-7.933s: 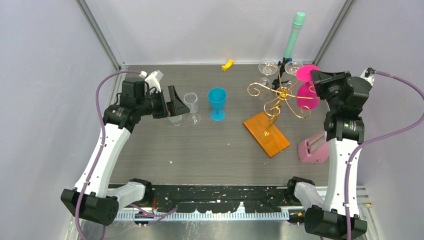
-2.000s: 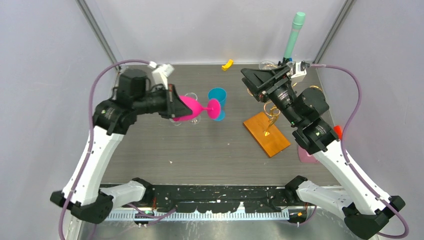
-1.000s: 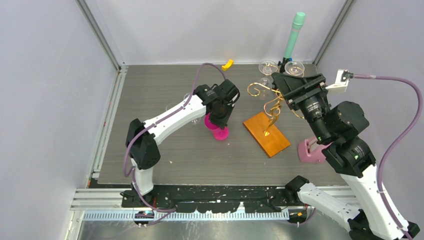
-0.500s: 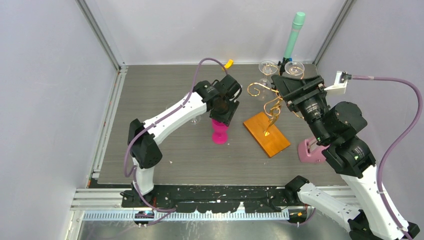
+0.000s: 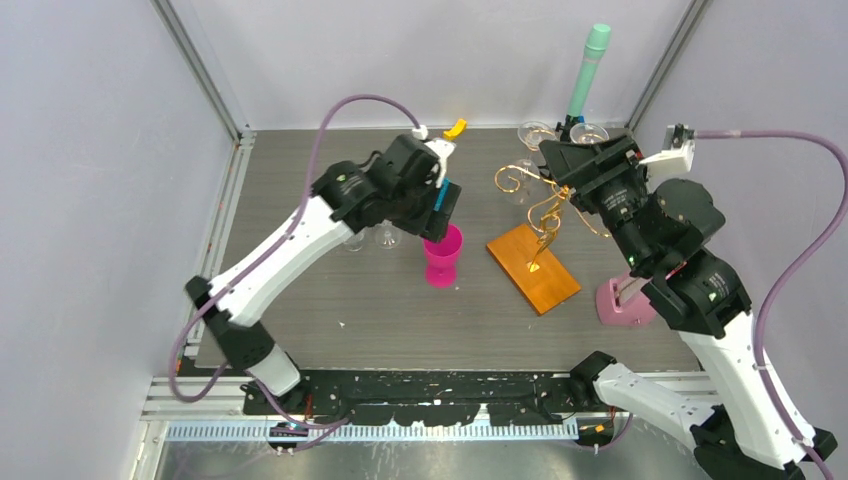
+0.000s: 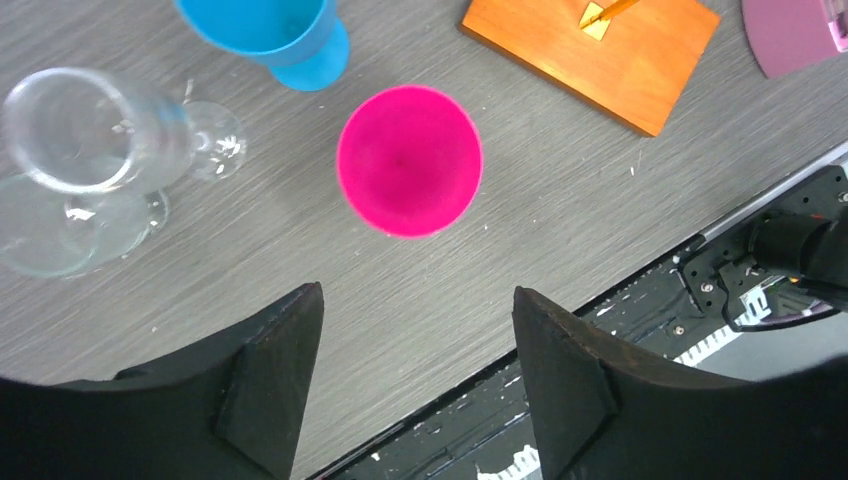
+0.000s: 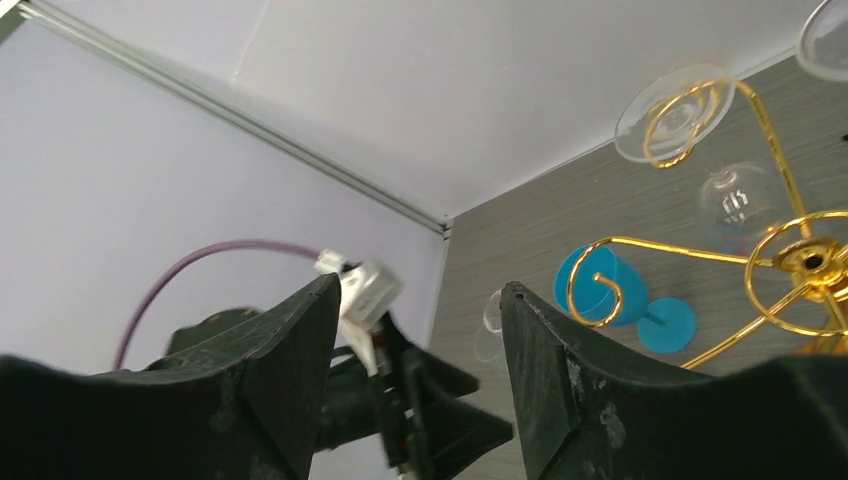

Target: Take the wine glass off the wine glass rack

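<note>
On the table (image 5: pixel 380 300) beside the gold wire rack on a wooden base (image 5: pixel 535 270): hot-pink plastic wine glass (image 6: pixel 409 160) sits upright, that one's off | left gripper (image 6: pixel 415 300) wide, empty above it | right gripper (image 7: pixel 420 290) wide, empty | clear glass (image 7: pixel 735 205) seemingly hangs on the rack, so not finished imo

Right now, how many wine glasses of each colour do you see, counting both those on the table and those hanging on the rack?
Pink wine glass: 1
Blue wine glass: 1
Clear wine glasses: 4
Total: 6
</note>
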